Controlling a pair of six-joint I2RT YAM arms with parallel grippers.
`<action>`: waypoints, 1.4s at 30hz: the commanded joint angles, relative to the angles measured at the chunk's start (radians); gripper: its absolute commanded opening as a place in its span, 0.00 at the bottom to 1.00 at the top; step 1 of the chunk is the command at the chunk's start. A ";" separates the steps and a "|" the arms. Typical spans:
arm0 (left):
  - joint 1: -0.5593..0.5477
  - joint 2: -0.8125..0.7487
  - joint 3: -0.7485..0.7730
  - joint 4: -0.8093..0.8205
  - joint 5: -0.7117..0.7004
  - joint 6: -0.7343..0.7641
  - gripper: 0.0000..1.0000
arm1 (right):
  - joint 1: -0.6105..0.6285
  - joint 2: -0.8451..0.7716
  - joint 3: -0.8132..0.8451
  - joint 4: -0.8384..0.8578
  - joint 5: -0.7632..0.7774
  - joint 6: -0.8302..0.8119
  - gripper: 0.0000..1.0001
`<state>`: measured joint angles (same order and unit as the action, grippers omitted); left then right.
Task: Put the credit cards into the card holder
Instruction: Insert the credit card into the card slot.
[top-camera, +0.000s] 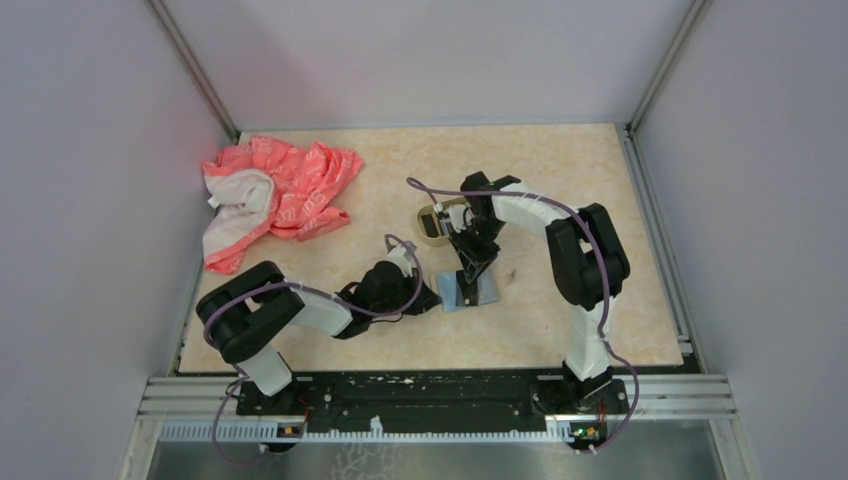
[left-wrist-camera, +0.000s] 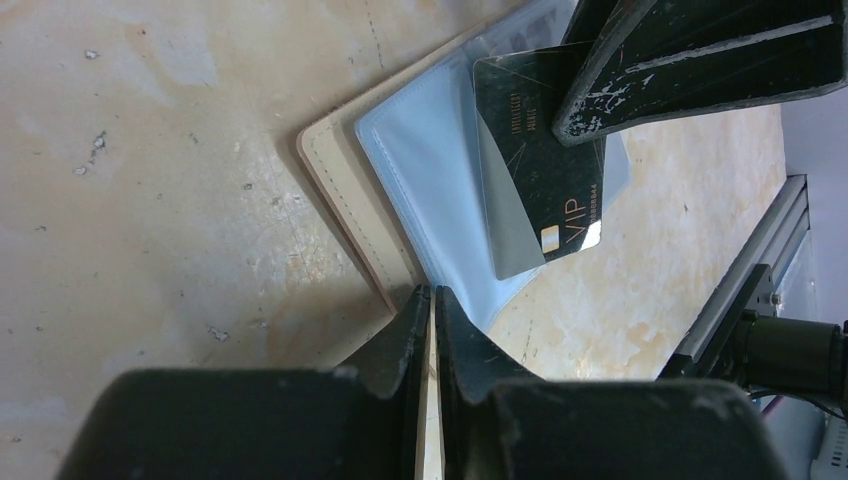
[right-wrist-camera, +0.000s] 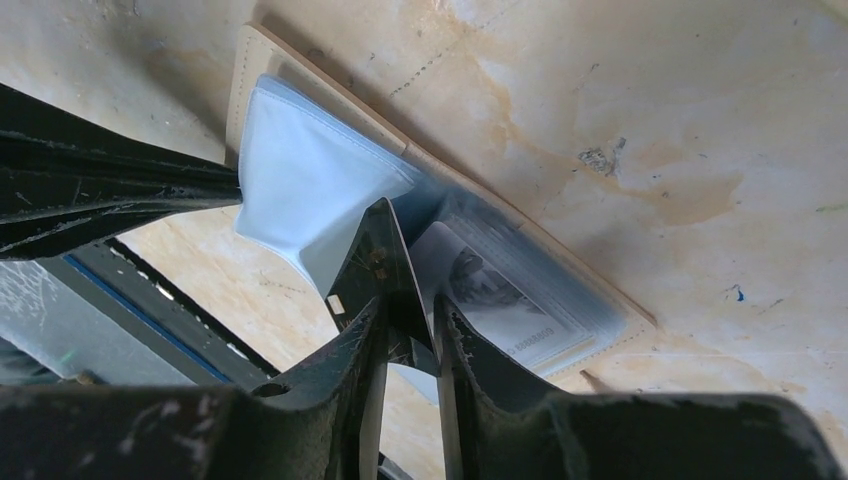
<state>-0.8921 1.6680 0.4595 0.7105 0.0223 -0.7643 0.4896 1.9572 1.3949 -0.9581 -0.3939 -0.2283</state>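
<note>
A tan card holder (left-wrist-camera: 335, 190) with clear sleeves lies open on the worktop (left-wrist-camera: 150, 200). The left fingers (left-wrist-camera: 432, 296) are pinched shut on its left edge. A black credit card (left-wrist-camera: 545, 175) sits partly in a sleeve, between the narrowly parted right fingers (right-wrist-camera: 410, 318). Whether they grip it cannot be told.

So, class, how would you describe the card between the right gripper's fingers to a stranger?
On the table, near its middle, lies a tan wallet of clear sleeves. A card sticks out of it between the fingers of the right gripper. It alone is black, marked VIP.
</note>
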 joint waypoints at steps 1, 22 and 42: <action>0.013 0.016 -0.026 0.000 -0.049 0.035 0.11 | -0.001 0.025 -0.019 0.048 0.109 0.008 0.24; 0.013 0.012 -0.043 0.032 -0.047 0.037 0.11 | -0.035 -0.055 -0.051 0.106 0.034 0.051 0.33; 0.013 0.012 -0.038 0.030 -0.042 0.044 0.11 | -0.059 -0.074 -0.089 0.147 0.040 0.082 0.18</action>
<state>-0.8894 1.6680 0.4328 0.7589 0.0105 -0.7467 0.4389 1.9045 1.3220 -0.8574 -0.4255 -0.1448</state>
